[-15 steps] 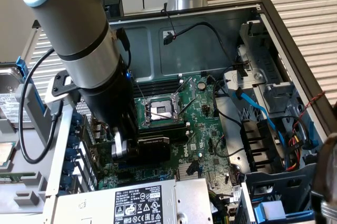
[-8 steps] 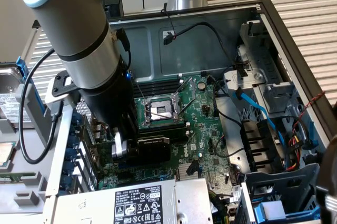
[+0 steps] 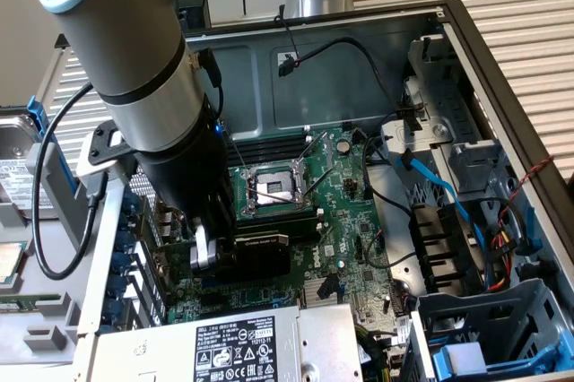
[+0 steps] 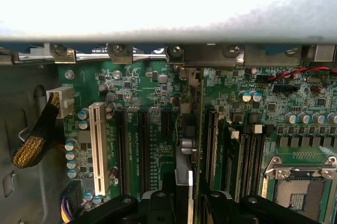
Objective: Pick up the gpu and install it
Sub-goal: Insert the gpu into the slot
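Note:
The gpu (image 3: 260,252), a card with a black shroud, stands on edge low over the green motherboard (image 3: 350,212), near the case's rear slot openings at the exterior view's left. My gripper (image 3: 211,252) is shut on its end. In the wrist view the gpu (image 4: 199,129) shows edge-on as a thin green board running away from my fingers (image 4: 158,205), in line with the long black expansion slots (image 4: 143,145) of the motherboard (image 4: 152,92). I cannot tell whether its edge sits in a slot.
The open CPU socket (image 3: 273,189) lies just beyond the card. A power supply (image 3: 242,346) with a white label borders the near side. A white slot (image 4: 97,145) and a braided cable (image 4: 34,145) sit beside the black slots. Drive cages and cables (image 3: 457,221) crowd the exterior view's right.

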